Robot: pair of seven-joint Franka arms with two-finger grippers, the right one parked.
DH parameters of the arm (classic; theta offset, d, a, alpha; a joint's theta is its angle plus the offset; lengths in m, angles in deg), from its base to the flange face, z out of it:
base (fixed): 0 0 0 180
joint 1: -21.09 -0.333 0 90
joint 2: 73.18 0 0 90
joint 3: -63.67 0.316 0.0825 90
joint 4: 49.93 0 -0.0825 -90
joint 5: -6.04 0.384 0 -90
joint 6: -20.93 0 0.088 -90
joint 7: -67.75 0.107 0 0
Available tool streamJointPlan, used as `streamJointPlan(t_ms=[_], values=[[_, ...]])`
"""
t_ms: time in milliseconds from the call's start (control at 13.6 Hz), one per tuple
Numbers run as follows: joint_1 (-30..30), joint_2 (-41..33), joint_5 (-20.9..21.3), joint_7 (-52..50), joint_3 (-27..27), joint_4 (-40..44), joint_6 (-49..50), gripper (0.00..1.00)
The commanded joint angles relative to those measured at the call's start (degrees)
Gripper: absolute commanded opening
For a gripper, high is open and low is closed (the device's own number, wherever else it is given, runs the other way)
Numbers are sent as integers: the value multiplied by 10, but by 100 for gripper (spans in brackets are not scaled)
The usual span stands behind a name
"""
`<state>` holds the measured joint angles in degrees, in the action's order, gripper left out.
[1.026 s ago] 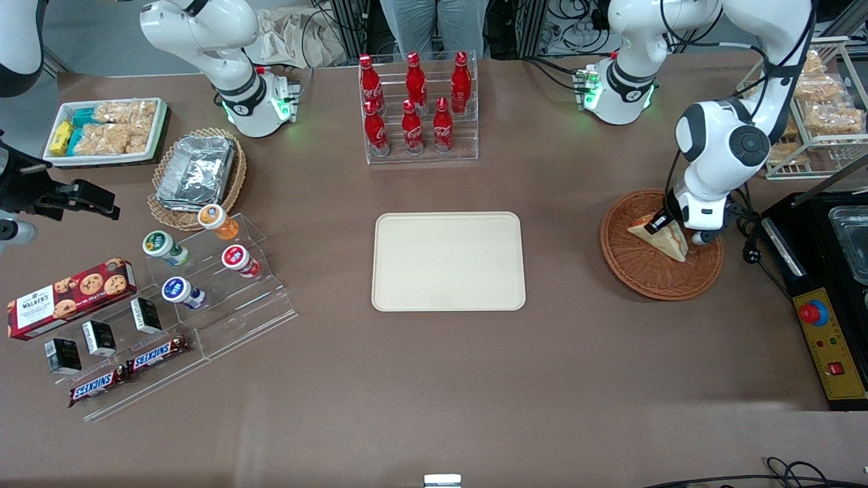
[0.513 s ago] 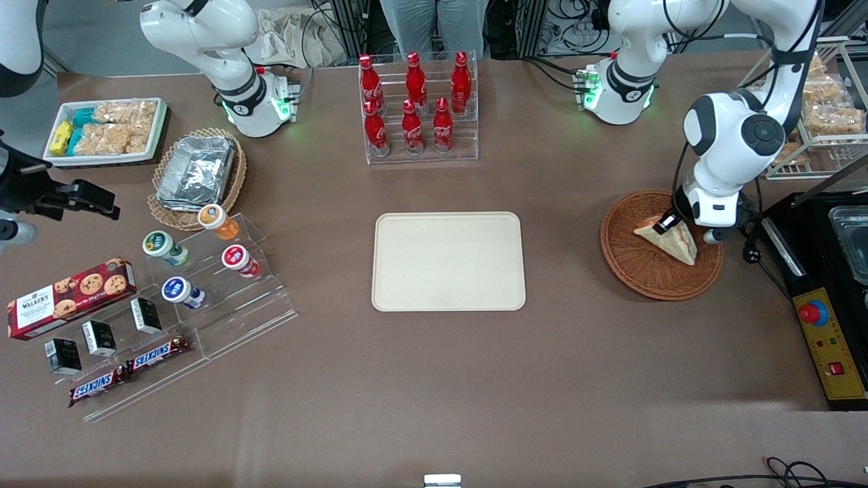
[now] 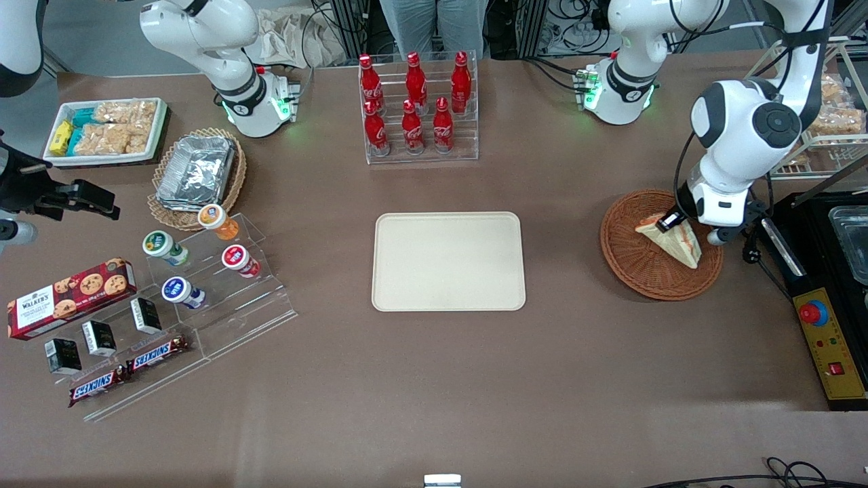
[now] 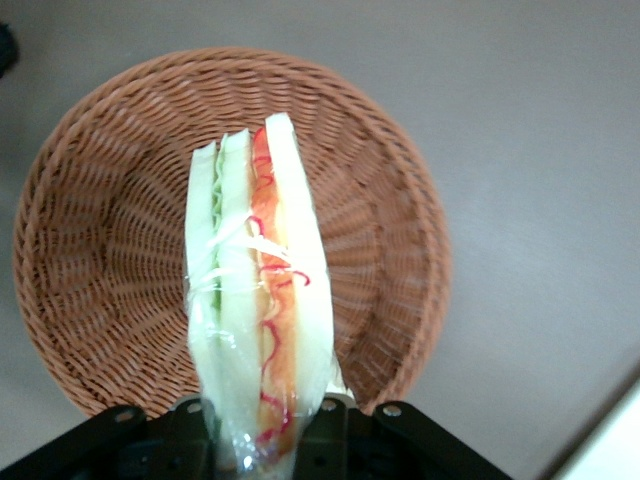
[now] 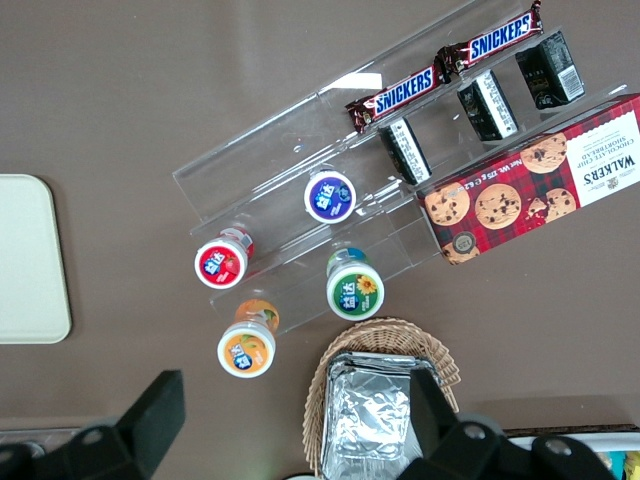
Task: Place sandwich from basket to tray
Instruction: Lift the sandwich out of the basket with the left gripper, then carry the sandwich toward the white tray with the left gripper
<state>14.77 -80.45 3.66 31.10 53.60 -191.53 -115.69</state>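
The left arm bent down over the round woven basket (image 3: 644,261). Its jaws (image 3: 673,221) were pinched shut on the sandwich (image 3: 669,238), a soft white wedge in clear wrap, held above the basket. The flat cream tray (image 3: 448,261) lay well apart on the brown counter (image 3: 434,366).
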Motion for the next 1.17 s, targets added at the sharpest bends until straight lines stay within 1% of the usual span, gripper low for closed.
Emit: streamJointPlan(t_ms=[0, 220, 366, 586, 879, 1099], values=[[-1, -4, 4, -1, -24, 33, 36, 0], [-1, -4, -2, -4, -55, 59, 51, 0], [-1, 4, -8, -3, -90, 97, 86, 0], [-1, 28, -8, -4, -135, 137, 93, 0], [-1, 36, -8, -2, -159, 155, 93, 0], [-1, 43, -7, -2, -188, 171, 93, 0]])
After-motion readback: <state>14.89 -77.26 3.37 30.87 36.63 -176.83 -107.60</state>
